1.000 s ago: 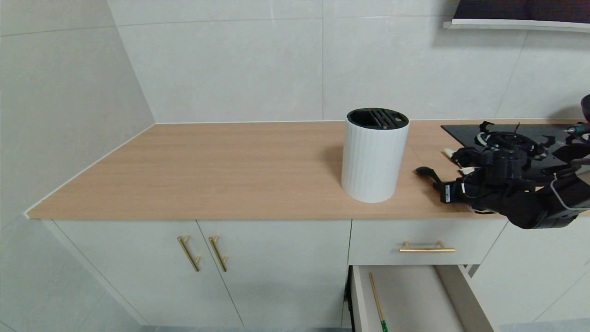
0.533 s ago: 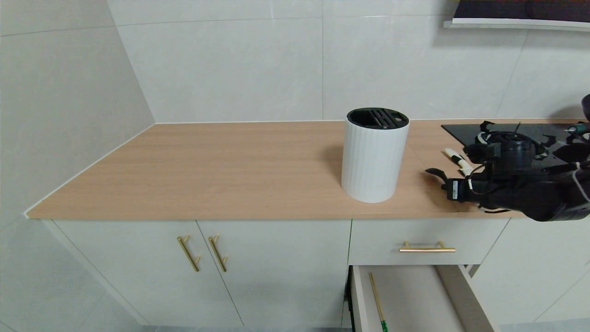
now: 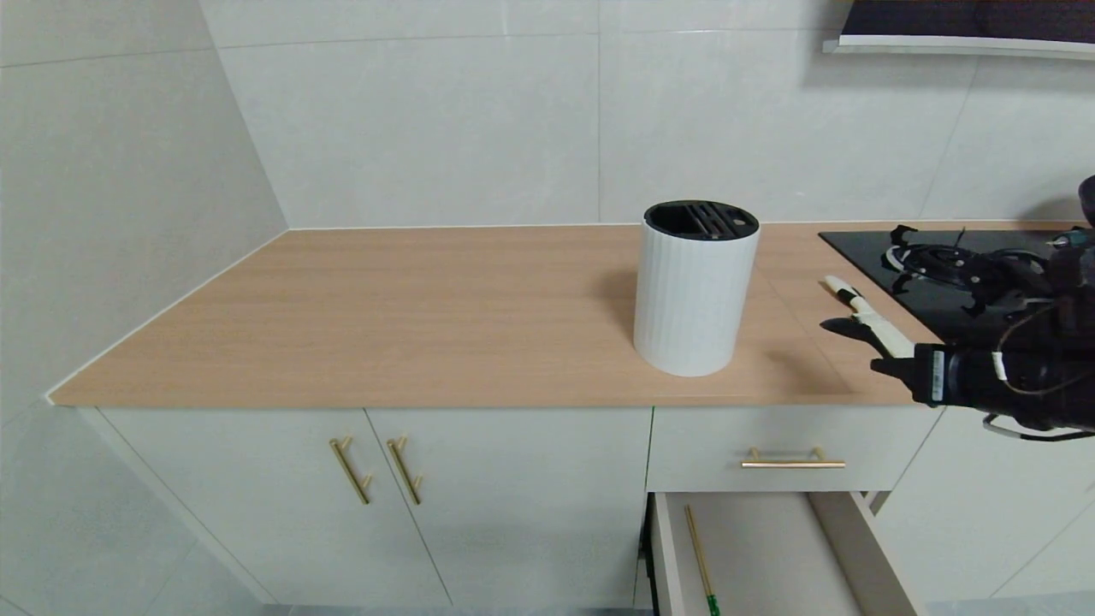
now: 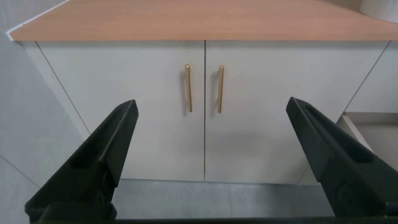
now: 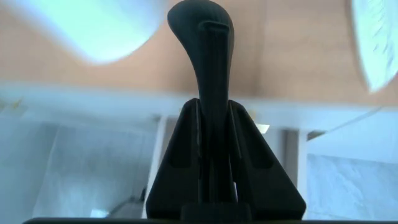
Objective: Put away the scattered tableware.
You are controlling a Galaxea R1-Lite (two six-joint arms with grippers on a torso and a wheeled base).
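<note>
I have the right gripper (image 3: 847, 327) at the right end of the light wooden worktop (image 3: 428, 316), close to its near edge. In the right wrist view its black fingers (image 5: 201, 56) are closed on a black handle. From the head view the handle crosses a slim white utensil with a dark band near its far end (image 3: 858, 305). I cannot tell whether it touches the utensil or hangs just above it. I also cannot tell what kind of utensil it is.

The utensil lies flat on the worktop, running from far-left to near-right. It sits between the white ribbed cylindrical holder with a black slotted top (image 3: 695, 299) on its left and the black glass gas hob (image 3: 932, 274) on its right. The holder stands upright, apart from the utensil.

Below the worktop, under the holder and utensil, is a closed white drawer with a gold bar handle (image 3: 791, 462). Under that, a pale drawer (image 3: 855, 547) is pulled out toward me. A single wooden chopstick with a green end (image 3: 700, 556) lies along its left side, green end nearest.

The left gripper (image 4: 211, 109) is down low, facing the white double cabinet doors with gold handles (image 4: 205, 124) at the left. Its two black fingers (image 4: 118, 134) are spread wide and hold nothing.
</note>
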